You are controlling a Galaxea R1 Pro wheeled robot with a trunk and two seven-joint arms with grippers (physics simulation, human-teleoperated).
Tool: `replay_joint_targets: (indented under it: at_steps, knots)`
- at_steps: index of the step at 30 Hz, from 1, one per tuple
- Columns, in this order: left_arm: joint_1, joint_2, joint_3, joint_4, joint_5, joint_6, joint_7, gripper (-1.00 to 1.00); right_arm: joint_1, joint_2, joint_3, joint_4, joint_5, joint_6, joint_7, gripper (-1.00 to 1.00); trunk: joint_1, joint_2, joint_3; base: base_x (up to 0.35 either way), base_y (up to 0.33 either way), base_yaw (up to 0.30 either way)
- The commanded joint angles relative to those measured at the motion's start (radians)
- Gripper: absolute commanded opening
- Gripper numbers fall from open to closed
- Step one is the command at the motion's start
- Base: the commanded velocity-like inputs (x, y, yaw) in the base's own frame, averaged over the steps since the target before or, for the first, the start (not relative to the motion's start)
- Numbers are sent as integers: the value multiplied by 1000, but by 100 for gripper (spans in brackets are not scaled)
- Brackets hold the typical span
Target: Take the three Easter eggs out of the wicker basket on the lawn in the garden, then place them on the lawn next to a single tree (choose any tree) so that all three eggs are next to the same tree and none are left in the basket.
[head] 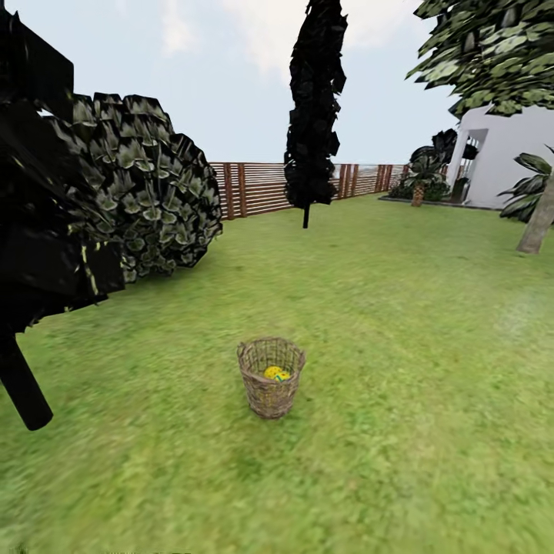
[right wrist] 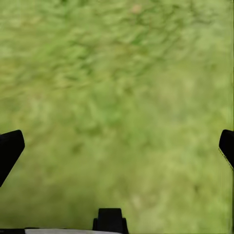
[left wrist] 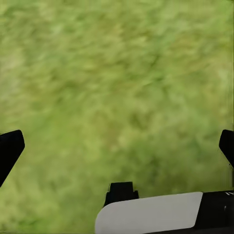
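Saw basket (head: 270, 378) upright on near lawn (head: 400, 323), egg (head: 276, 374) inside; left pincer (left wrist: 117, 146) and right pincer (right wrist: 117, 146) wide open, empty.

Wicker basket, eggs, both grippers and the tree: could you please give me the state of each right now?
wicker basket: upright on the lawn, open-topped.
Easter eggs: yellow patterned shell showing inside the basket; count cannot be told.
left gripper: open, empty, over grass.
right gripper: open, empty, over grass.
tree: standing at the far right, nothing at its trunk base.
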Motion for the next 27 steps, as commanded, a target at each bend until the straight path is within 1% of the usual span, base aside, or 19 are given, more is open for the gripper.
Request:
replay_joint_targets:
  at_steps: [1, 8, 15, 21, 27]
  knots:
    - [0, 0, 0, 0, 0, 0, 0, 100, 0, 0, 0, 0, 0, 0, 0, 100, 0, 0, 0, 47, -205, 251]
    - [0, 0, 0, 0, -1, 0, 0, 100, 0, 0, 0, 0, 0, 0, 0, 100, 0, 0, 0, 38, -199, 251]
    - [0, 1, 0, 0, 0, 0, 0, 100, 0, 0, 0, -2, 0, 0, 0, 100, 0, 0, 0, 223, -203, 231]
    - [0, 1, 1, 0, 0, 0, 0, 100, 0, 1, 0, -5, 0, 0, 0, 100, 0, 0, 0, 315, -59, 26]
    - [0, 2, 0, 0, 0, 0, 0, 100, 1, 0, 0, -6, 0, 0, 0, 100, 0, 0, -9, 330, -2, 1]
